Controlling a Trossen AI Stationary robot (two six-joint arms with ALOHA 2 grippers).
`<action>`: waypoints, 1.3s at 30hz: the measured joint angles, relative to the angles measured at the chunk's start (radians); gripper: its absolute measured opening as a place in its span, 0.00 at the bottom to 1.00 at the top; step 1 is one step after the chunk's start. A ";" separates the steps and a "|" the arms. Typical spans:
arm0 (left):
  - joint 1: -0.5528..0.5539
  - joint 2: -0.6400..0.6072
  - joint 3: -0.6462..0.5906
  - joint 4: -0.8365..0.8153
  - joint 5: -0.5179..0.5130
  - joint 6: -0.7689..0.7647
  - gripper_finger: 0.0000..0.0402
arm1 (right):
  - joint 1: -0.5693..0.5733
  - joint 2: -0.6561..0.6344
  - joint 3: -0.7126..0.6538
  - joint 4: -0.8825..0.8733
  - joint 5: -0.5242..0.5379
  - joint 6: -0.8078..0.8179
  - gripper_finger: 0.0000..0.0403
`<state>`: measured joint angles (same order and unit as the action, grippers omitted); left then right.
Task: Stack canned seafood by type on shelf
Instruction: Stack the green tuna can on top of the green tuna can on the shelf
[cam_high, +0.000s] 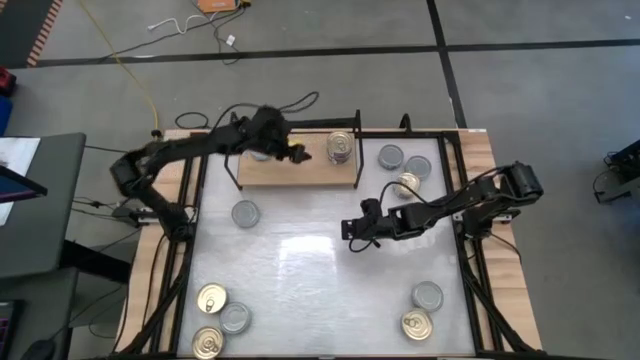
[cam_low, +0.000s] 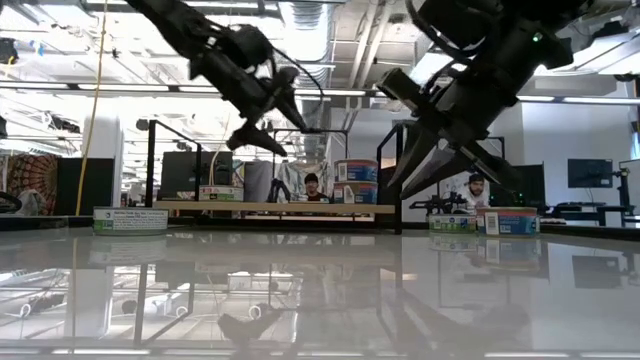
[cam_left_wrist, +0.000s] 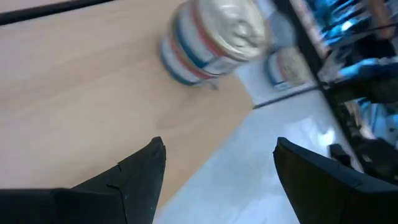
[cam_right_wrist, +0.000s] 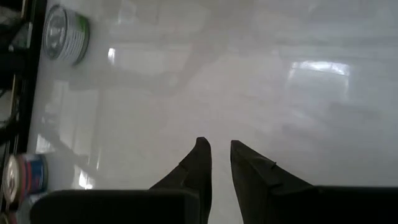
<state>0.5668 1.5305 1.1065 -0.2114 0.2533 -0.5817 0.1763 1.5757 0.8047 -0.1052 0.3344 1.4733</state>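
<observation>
- Progress – early, by my read: one stack of gold-topped cans (cam_high: 340, 147) stands near the right end of the shelf (cam_high: 270, 172); a grey-topped can (cam_high: 260, 153) seems to sit at its far edge, partly hidden under the left arm.
- Left to do: most tins are off the shelf – grey-topped can (cam_high: 245, 213) just off its front left corner, a cluster of three (cam_high: 404, 167) by the tabletop's far right edge, three (cam_high: 218, 320) at the front left corner, two (cam_high: 422, 310) at the front right.
- Left gripper (cam_high: 296, 153) hovers over the shelf's middle, fingers spread wide, holding nothing; the left wrist view shows bare wood between the fingers (cam_left_wrist: 140, 171).
- The gold stack is just beside that gripper toward the shelf's right end, apart from it – no contact.
- Right gripper (cam_high: 352, 232) hangs over the bare tabletop (cam_high: 300, 290) centre, fingers nearly together with a narrow gap, nothing between them; nearest tins are the far-right cluster, well apart.
</observation>
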 joint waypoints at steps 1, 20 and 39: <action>-0.028 -0.036 -0.047 0.034 -0.029 -0.019 0.71 | 0.007 0.000 0.000 0.001 -0.003 0.000 0.22; -0.734 -0.440 -0.372 0.089 -0.752 -0.114 0.71 | 0.046 0.000 0.000 0.041 -0.024 -0.023 0.22; -1.165 -0.424 -0.372 -0.088 -0.812 0.117 0.71 | 0.077 0.000 0.038 0.169 -0.017 -0.165 0.15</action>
<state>-0.5978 1.1061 0.7345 -0.2990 -0.5591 -0.4648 0.2533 1.5757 0.8426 0.0633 0.3175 1.3084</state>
